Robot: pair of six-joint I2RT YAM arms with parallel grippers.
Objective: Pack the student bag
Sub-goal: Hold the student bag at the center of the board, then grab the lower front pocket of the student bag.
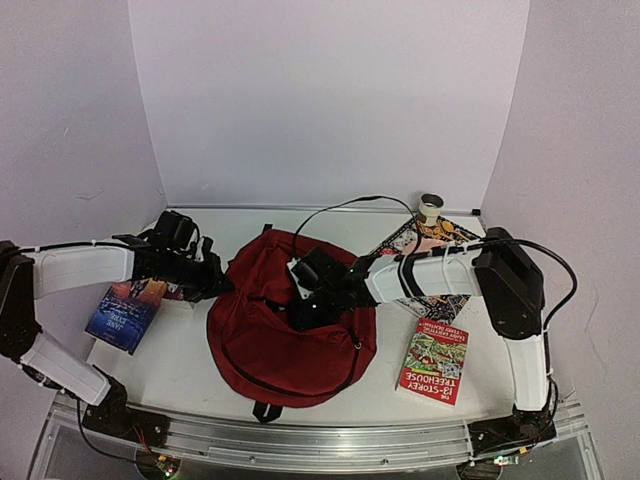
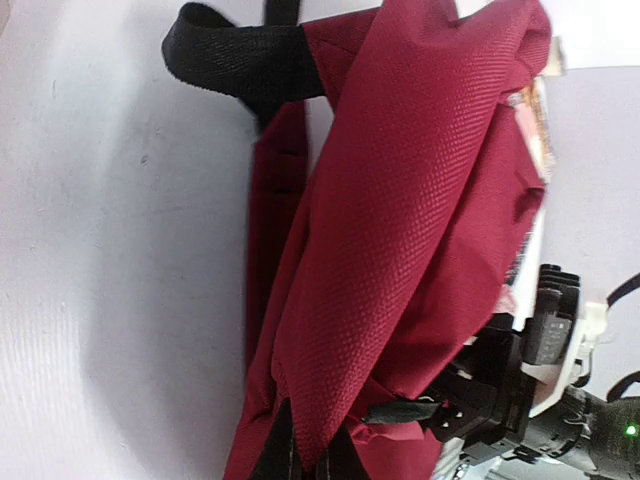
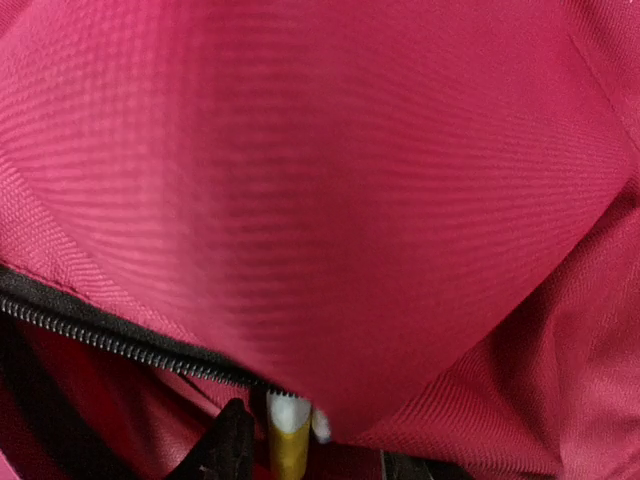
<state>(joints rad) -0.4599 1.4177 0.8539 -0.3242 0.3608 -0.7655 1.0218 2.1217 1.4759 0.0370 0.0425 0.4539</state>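
Student bag point(image 1: 290, 340) lies flat at centre of table point(image 1: 180, 370), betw. the two arms, dark red, a black strap loop poking out at its near edge. L gripper point(image 1: 222, 288) sits at bag's left edge; jaws clenched, and in L wrist view a fold of the red fabric runs down to them, so grip looks to be on the bag cloth. Same view: black strap point(image 2: 240, 60) at top, red panel lifted off the white table surface. R gripper point(image 1: 305, 305) is at the bag's opening, approx. mid-bag, arm reaching in from the right. R wrist view is filled w/ red fabric; black zip point(image 3: 110, 335) crosses lower left. A yellow stick w/ white tip point(image 3: 288, 440) shows at the bottom edge beside a dark finger point(image 3: 228, 450); can't tell what it is, nor whether R jaws grip it or stand released. On table, L side: blue book point(image 1: 125, 315) just beside L arm, apart from bag. R side: Treehouse book point(image 1: 435, 362), red/green cover, near R arm base, apart from bag. Patterned book point(image 1: 440, 238) partly hidden under R arm. Small pale roll point(image 1: 432, 208) stands upright at far R of the table by the back wall.
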